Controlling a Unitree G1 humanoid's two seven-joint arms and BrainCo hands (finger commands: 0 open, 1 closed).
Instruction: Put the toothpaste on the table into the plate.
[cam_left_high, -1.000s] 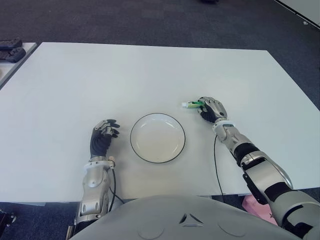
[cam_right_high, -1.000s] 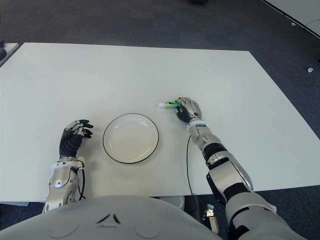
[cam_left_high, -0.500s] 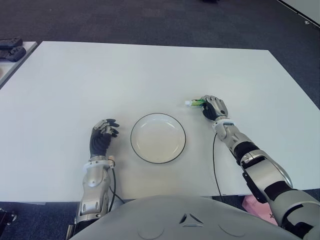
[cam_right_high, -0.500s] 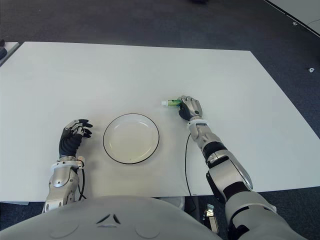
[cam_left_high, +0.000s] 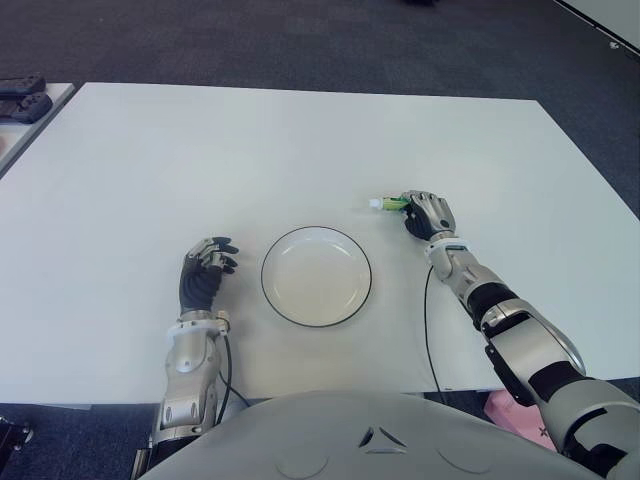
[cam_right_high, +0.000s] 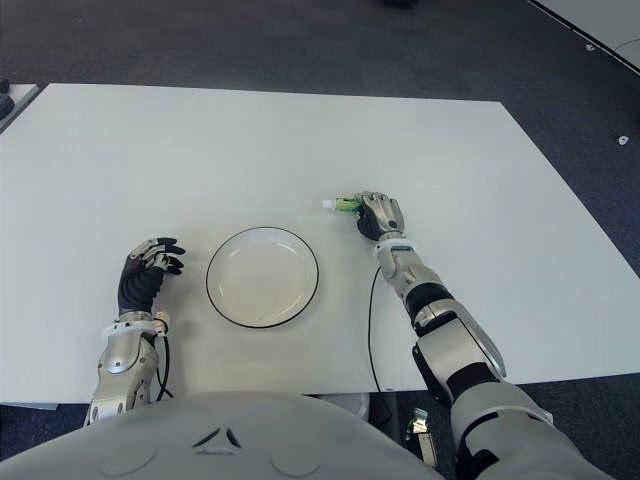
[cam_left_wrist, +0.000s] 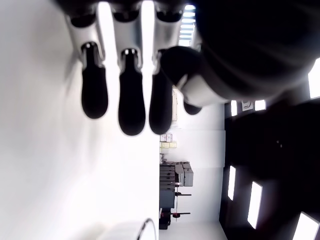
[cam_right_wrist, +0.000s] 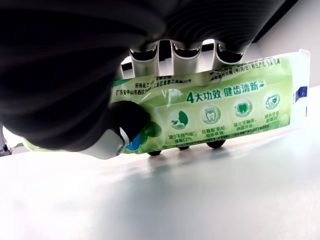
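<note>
A green toothpaste tube (cam_right_wrist: 215, 107) with a white cap (cam_left_high: 375, 204) is held in my right hand (cam_left_high: 424, 214), whose fingers are curled around it, thumb on its front. The hand is to the right of and slightly beyond the white plate (cam_left_high: 316, 275) with a dark rim, which holds nothing. In the right wrist view the tube lies just above the white table (cam_right_wrist: 160, 200). My left hand (cam_left_high: 204, 270) shows to the left of the plate, fingers relaxed and holding nothing.
The white table (cam_left_high: 250, 150) stretches wide beyond the plate. A side table with dark items (cam_left_high: 22, 100) shows at the far left. Dark carpet (cam_left_high: 300, 40) lies beyond the far edge.
My right hand, with the toothpaste in it, has hardly moved. The left hand and plate have not moved.
</note>
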